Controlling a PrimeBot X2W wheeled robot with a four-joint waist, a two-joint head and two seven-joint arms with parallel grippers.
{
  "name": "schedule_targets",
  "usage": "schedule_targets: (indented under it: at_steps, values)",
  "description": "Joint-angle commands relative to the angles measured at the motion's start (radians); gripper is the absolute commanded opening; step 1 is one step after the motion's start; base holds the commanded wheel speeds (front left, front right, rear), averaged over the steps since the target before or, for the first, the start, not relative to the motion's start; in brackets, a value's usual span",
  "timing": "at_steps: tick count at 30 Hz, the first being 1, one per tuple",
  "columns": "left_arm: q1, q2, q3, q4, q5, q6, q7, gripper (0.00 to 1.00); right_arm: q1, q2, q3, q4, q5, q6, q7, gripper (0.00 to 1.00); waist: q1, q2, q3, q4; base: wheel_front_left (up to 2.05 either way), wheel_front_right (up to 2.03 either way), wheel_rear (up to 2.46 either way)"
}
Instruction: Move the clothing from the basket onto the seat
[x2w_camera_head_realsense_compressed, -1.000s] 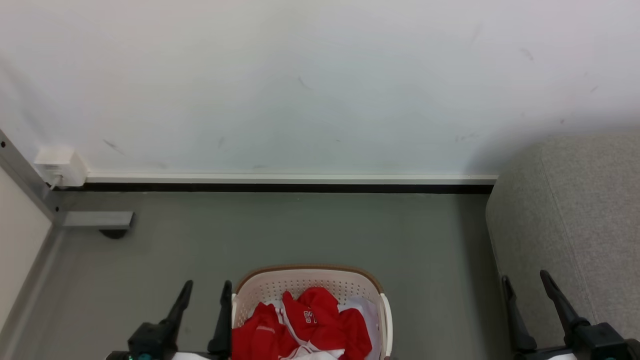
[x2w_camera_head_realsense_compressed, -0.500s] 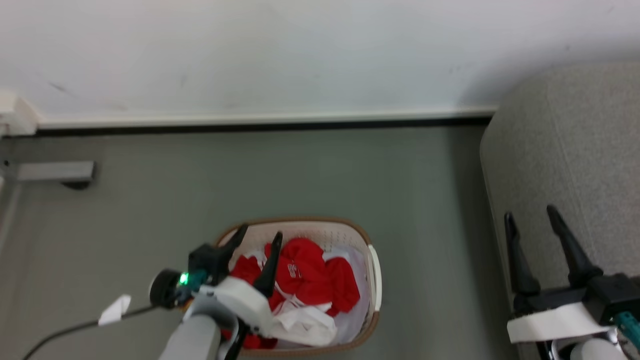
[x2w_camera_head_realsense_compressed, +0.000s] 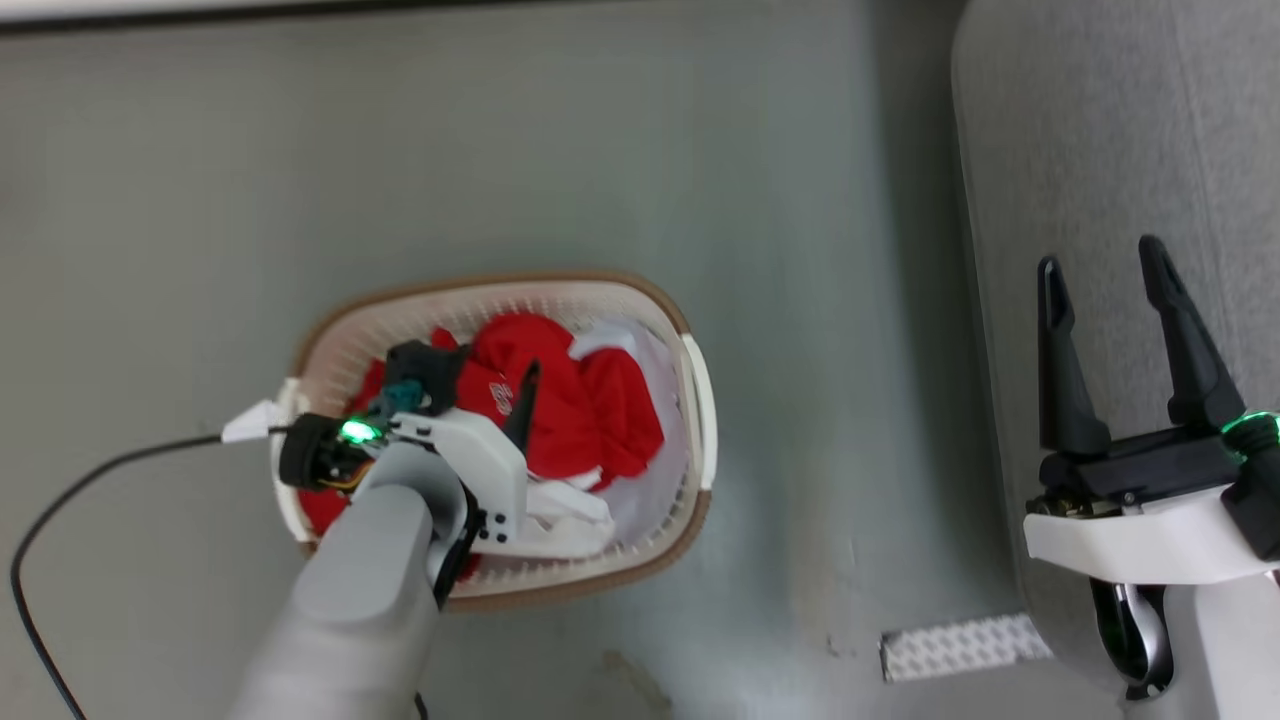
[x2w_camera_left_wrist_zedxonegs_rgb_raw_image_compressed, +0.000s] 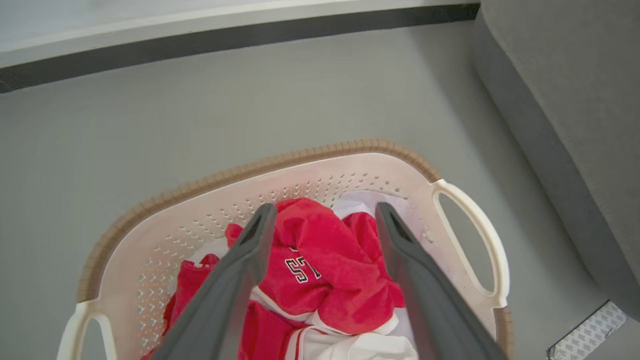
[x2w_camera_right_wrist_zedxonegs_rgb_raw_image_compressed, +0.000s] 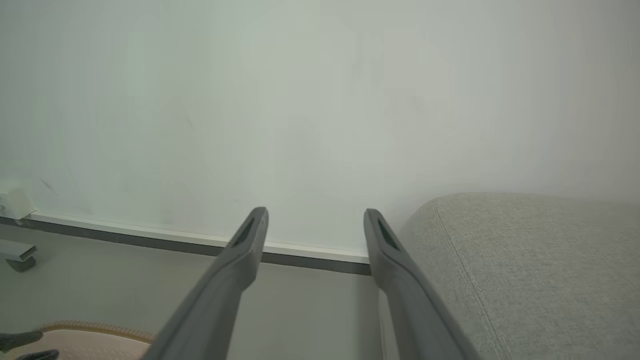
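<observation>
Nearest the robot, the left gripper (x2w_camera_head_realsense_compressed: 478, 378) hangs over the near-left part of the oval cream-white perforated plastic laundry basket with brown rim (x2w_camera_head_realsense_compressed: 500, 284), which stands on the grey floor (x2w_camera_head_realsense_compressed: 600, 150). Its two dark fingers are spread wide and grip nothing. All the soft bright red sports clothing with white trim (x2w_camera_left_wrist_zedxonegs_rgb_raw_image_compressed: 320, 280) lies heaped inside the basket, over a flat white liner sheet (x2w_camera_left_wrist_zedxonegs_rgb_raw_image_compressed: 357, 200). In the left wrist view, the raised red fold bearing the printed number sits between the two open fingers and just ahead of them. Whether the fingertips touch the fabric cannot be determined. The controlling relation is judged as follows: the clothing lies directly below and forward of the left gripper, so a short descent followed by closure should capture the fold. The right gripper (x2w_camera_head_realsense_compressed: 1098, 258), also wide open and empty, is well apart to the right, over the near edge of the large light grey fabric-upholstered sofa seat (x2w_camera_head_realsense_compressed: 1100, 120). The left arm is therefore the nearer one. The seat lies right of the basket, with bare floor between them. Farthest stands a pale wall (x2w_camera_right_wrist_zedxonegs_rgb_raw_image_compressed: 300, 100).
</observation>
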Motion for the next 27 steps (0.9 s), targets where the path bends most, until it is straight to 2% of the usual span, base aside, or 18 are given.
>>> schedule_targets:
  at_steps: [1,8,13,27]
  values:
    - [-0.030,0.008,0.002,0.023,0.002,0.004,0.002,1.00,-0.023,0.002,0.001,-0.013,0.008,-0.002,0.001,1.00,-0.0003,0.0000,0.078,-0.049,0.00,0.00,0.00]
    - [-0.126,0.010,0.019,0.130,-0.027,0.023,0.009,1.00,-0.053,0.002,0.006,-0.046,0.034,-0.002,0.001,1.00,-0.0003,0.0000,0.161,-0.077,0.00,0.00,0.00]
    - [-0.183,0.033,0.021,0.191,-0.030,0.050,0.024,1.00,-0.071,0.002,0.018,-0.062,0.044,-0.002,0.001,1.00,-0.0003,0.0000,0.209,-0.089,0.00,0.00,0.00]
    - [-0.293,0.100,-0.020,0.242,-0.001,0.063,0.032,1.00,-0.115,0.002,0.045,-0.101,0.076,-0.002,0.001,1.00,-0.0003,0.0000,0.364,-0.135,0.00,0.00,0.00]
